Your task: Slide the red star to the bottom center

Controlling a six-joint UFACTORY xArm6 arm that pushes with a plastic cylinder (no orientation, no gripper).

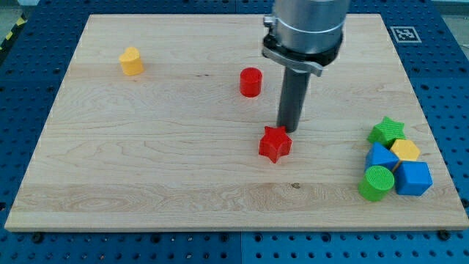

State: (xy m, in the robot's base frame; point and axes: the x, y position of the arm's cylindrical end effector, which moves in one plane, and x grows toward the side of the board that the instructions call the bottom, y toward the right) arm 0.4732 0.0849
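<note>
The red star [275, 144] lies on the wooden board [146, 169], a little right of the middle and below it. My tip [285, 130] stands just above the star, at its upper right edge, touching it or nearly so. The dark rod rises from there to the arm's grey housing [305, 29] at the view's top.
A red cylinder [250, 82] stands up and left of the tip. A yellow block [132, 61] sits at the upper left. At the right edge cluster a green star [386, 131], a yellow block [405, 150], a blue block [380, 157], a blue cube [414, 178] and a green cylinder [377, 182].
</note>
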